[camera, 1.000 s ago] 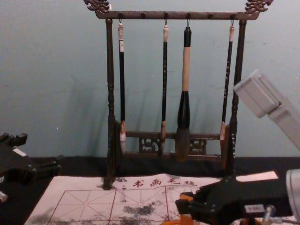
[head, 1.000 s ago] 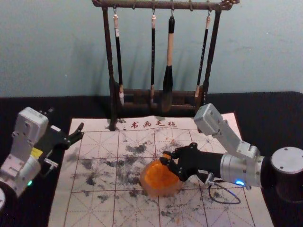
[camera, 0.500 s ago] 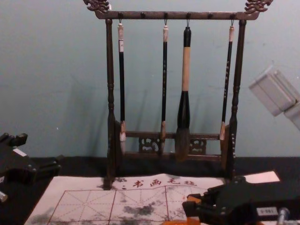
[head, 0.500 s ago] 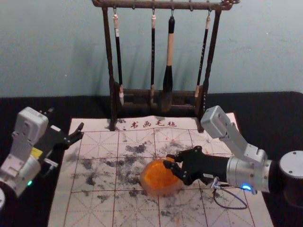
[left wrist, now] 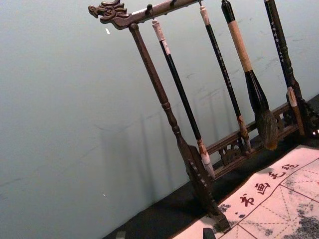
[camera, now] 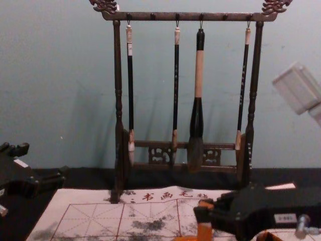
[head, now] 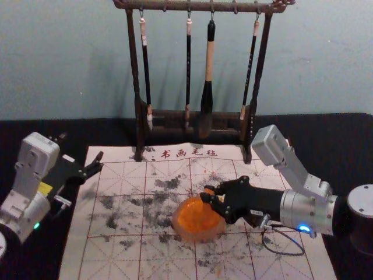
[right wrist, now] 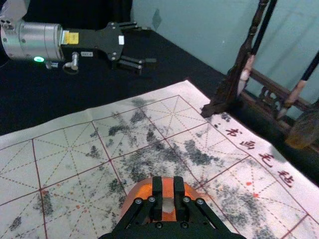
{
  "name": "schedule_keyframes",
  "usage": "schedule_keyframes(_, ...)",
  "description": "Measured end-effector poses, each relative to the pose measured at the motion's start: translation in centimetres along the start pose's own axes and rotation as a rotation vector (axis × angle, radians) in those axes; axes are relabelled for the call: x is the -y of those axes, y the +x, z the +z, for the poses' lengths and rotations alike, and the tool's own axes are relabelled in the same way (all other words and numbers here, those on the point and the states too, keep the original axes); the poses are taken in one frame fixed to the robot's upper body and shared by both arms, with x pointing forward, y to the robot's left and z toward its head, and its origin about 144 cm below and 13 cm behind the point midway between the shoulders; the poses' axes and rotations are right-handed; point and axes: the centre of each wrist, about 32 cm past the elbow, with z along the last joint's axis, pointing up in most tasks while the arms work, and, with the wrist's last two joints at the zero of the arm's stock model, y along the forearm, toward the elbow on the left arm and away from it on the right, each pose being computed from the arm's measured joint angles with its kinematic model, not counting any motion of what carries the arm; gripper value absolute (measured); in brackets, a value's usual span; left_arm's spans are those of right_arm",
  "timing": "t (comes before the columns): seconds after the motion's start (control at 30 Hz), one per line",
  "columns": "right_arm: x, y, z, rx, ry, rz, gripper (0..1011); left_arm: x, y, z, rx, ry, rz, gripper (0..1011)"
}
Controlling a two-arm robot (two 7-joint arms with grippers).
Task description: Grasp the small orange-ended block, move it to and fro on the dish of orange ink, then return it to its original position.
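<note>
My right gripper [head: 205, 196] reaches in from the right above the orange ink dish [head: 198, 230]. It is shut on the small orange-ended block [head: 209, 191]. From the right wrist, the gripper [right wrist: 168, 191] pinches the block [right wrist: 168, 205] over the dish [right wrist: 128, 200]; a whitish patch shows between the fingers. In the chest view, the block's orange part [camera: 204, 231] hangs below the fingertips; whether it touches the ink cannot be told. Off the mat's left side, my left gripper [head: 80, 151] is parked open, its fingertips [left wrist: 164, 234] apart in its own wrist view.
A dark wooden rack [head: 135, 76] with several hanging brushes stands at the back edge of the ink-stained gridded mat [head: 119, 204]. Black cloth [head: 320, 140] surrounds the mat. A cable [head: 280, 253] loops beneath the right wrist.
With the block held, my right gripper has shifted right and then slightly back left over the dish. The dish and my left arm have stayed still.
</note>
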Motion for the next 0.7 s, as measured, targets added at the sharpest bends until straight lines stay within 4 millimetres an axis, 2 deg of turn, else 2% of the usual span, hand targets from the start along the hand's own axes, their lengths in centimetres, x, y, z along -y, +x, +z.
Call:
schedule_keyframes(0.23,1.1,0.1,0.4,-0.006,0.024,-0.029,81,0.0,0.0,0.0,0.000,0.000,0.000,1001)
schedule_keyframes(0.7,5.2,0.3,0.2,-0.018,0.030,-0.119,81,0.0,0.0,0.0,0.000,0.000,0.000,1001)
